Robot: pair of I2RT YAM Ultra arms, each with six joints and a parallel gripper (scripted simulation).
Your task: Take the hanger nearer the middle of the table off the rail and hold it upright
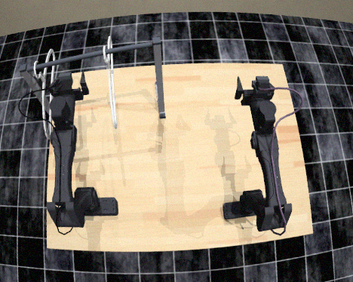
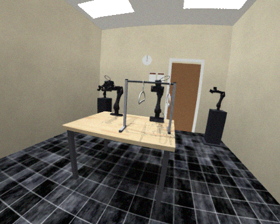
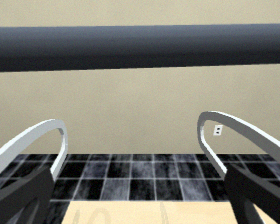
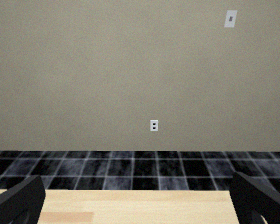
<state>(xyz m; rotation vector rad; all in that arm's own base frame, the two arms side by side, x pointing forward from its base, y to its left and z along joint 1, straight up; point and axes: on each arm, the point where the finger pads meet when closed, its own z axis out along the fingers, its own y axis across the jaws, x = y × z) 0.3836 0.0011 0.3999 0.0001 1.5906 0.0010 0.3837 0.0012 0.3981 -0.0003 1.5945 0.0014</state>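
Observation:
The grey rack's rail (image 1: pixel 94 53) runs along the table's far left. Two white wire hangers hang on it. The one nearer the middle (image 1: pixel 111 84) hangs free; it also shows in the exterior view (image 2: pixel 142 96) and at the right of the left wrist view (image 3: pixel 231 137). The outer hanger (image 1: pixel 44 94) hangs near the rail's end and shows at the left of the left wrist view (image 3: pixel 38 145). My left gripper (image 1: pixel 68 81) is open and empty between the two hangers, just below the rail (image 3: pixel 140 47). My right gripper (image 1: pixel 253 86) is open and empty, raised at the far right.
The rack's inner post and foot (image 1: pixel 160 87) stand near the table's middle back. The outer post (image 1: pixel 30 81) is at the left edge. Other robot arms on pedestals (image 2: pixel 216 120) stand off the table by the wall.

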